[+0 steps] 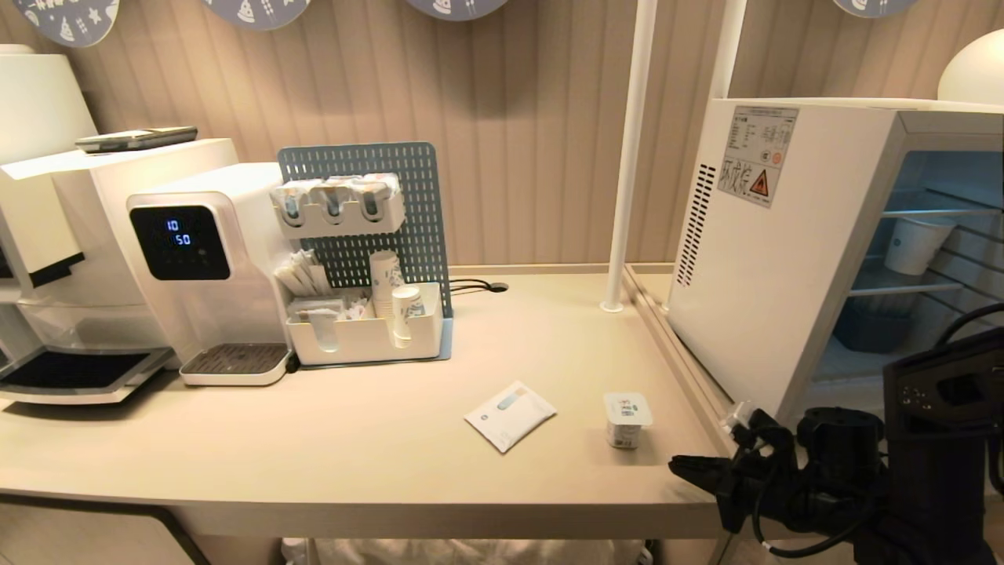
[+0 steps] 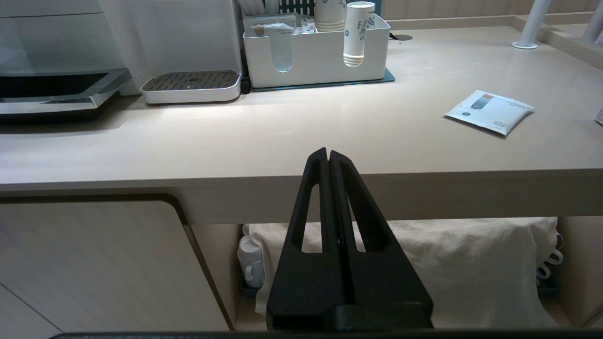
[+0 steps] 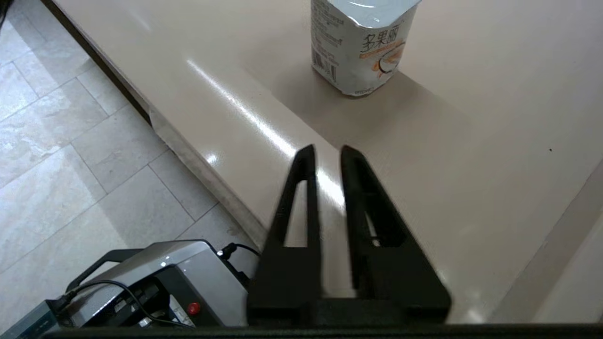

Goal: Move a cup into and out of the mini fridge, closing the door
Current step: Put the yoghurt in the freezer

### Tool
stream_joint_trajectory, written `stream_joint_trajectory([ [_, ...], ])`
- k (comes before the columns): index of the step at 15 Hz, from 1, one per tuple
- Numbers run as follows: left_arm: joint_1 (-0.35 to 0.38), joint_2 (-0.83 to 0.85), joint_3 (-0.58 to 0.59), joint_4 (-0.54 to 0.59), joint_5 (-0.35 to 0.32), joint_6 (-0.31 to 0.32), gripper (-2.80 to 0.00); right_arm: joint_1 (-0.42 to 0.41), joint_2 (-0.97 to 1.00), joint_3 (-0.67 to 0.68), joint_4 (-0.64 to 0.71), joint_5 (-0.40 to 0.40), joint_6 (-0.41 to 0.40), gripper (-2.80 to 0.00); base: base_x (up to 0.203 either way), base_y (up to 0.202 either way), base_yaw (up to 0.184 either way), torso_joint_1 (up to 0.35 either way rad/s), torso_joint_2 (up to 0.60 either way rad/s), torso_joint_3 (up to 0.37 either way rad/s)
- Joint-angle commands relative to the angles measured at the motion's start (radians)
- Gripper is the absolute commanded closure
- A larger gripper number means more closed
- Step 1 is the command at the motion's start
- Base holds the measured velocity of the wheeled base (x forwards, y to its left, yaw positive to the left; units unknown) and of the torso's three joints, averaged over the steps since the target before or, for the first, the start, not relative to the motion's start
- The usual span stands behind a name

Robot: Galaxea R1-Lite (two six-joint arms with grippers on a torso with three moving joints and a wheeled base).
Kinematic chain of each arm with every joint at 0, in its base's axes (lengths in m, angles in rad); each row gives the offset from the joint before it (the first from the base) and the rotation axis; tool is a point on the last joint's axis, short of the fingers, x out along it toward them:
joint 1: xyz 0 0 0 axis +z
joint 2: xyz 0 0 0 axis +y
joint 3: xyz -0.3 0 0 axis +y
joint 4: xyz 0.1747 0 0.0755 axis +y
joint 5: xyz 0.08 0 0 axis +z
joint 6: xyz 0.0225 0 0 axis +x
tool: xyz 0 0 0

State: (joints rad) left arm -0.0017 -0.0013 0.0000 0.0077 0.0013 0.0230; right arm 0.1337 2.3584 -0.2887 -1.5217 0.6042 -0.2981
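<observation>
Boxy white mini fridge standing open at the beige counter end | right hand hovering, slightly parted, empty, near tiny white foil-lidded cup | risk: narrow gap nudging the cup over | left hand pressed together, parked below counter edge.

White cup with orange print and a barcode on a pale beige counter. White mini fridge bearing a red-and-yellow warning sticker. Grey-blue perforated pegboard. White paper cups patterned blue. Black right gripper.
</observation>
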Motion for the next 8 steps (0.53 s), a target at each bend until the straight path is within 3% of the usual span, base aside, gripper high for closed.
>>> stream_joint_trajectory([
  [1,0.000,0.001,0.000,0.000,0.000,0.002,0.00,0.012,0.023,-0.035,-0.008,-0.003,0.000,-2.80,0.000,0.000,0.000,0.000,0.00,0.000],
  [8,0.000,0.001,0.000,-0.002,-0.001,0.002,0.00,0.042,0.035,-0.192,0.030,-0.044,0.004,-2.80,0.000,0.000,0.000,0.000,0.00,0.000],
])
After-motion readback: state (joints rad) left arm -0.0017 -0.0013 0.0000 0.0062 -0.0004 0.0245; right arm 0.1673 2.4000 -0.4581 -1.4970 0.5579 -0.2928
